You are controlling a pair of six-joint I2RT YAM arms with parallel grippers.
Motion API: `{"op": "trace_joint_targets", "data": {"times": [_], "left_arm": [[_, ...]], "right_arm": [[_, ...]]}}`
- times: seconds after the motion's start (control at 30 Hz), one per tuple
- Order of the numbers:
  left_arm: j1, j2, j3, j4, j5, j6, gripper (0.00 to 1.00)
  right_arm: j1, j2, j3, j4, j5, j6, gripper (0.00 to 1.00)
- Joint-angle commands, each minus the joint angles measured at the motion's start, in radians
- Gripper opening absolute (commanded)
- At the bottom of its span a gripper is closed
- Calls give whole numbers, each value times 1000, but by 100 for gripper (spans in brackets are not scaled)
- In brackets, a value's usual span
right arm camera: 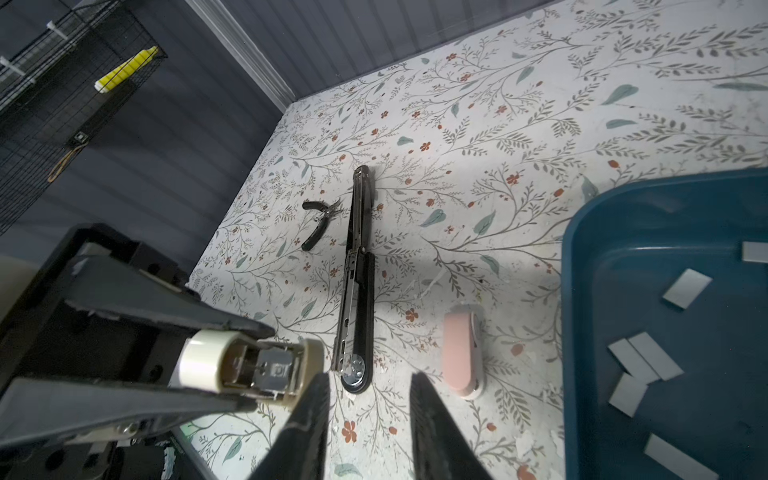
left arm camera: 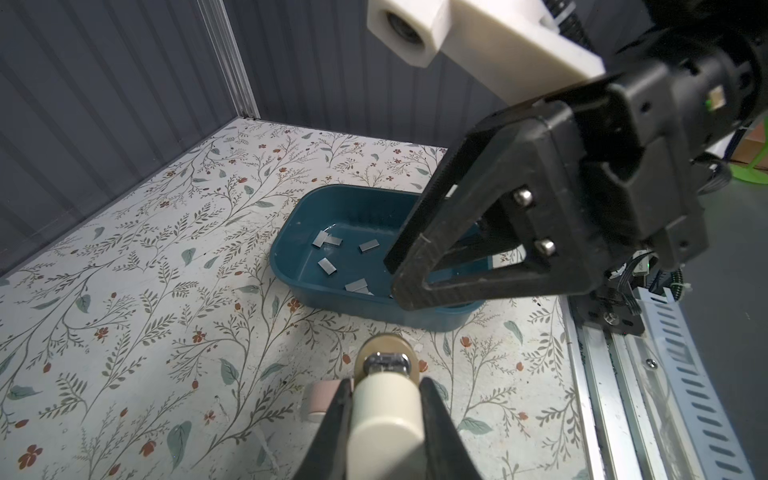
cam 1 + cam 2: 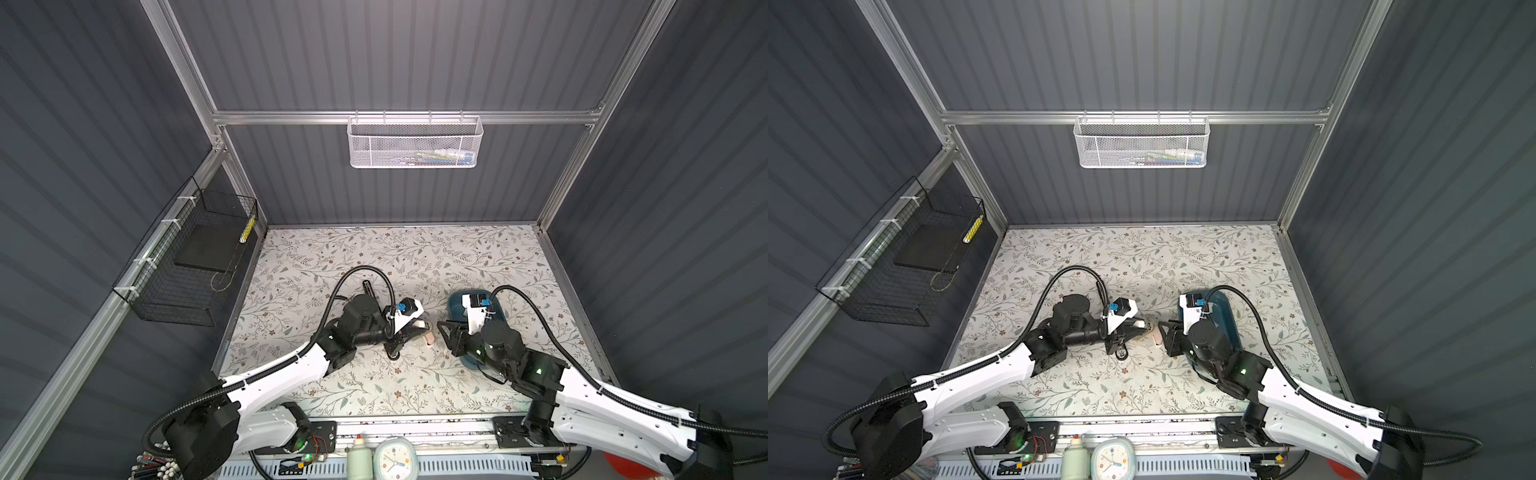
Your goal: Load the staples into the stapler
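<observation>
1. Left fingers (image 2: 434,415) are clamped on either side of a cream stapler (image 2: 386,419), gripping it round the body. Its front end sticks out past the tips, and you can see shiny metal in there.
2. Right fingers (image 1: 432,424) are spread apart with nothing between them, so they're not gripping anything. They sit over the bench (image 1: 519,137), and the cream stapler's front end is right next to one of them. Can't tell if they actually touch.
3. In both top views the two sets of fingers face each other mid-bench, with a pink stapler (image 1: 459,349) lying on the bench between them.
4. The staples (image 2: 326,266) I can see are loose in a blue tray (image 2: 374,311). They're flat grey strips scattered over its floor, a couple lying side by side. The tray sits on the right side of the bench, just beside the right fingers.
5. Further out there's a black stapler (image 1: 357,291), folded open flat into one long line on the bench. It's near the pink one but not touching it.
6. Small black pliers (image 1: 318,220) lie near the black stapler's far half.
7. Out at the edges, a black wire basket (image 3: 174,303) on the left wall has a yellow thing (image 1: 124,68) in it. A white mesh basket (image 3: 395,145) hangs on the back rail.
</observation>
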Motion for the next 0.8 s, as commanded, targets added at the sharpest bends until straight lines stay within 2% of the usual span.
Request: {"op": "trace_joint_targets", "data": {"times": [0.0, 0.3, 0.53, 0.77], "left_arm": [[-4, 3, 4, 17, 4, -2, 0], [-3, 12, 12, 0, 11, 3, 0], [-4, -12, 3, -2, 9, 2, 0], [-3, -23, -6, 19, 22, -11, 0]], "right_arm": [[34, -15, 42, -10, -1, -43, 33], [70, 92, 101, 21, 11, -58, 28], [70, 150, 99, 21, 76, -39, 26], [71, 206, 88, 52, 55, -29, 23]]}}
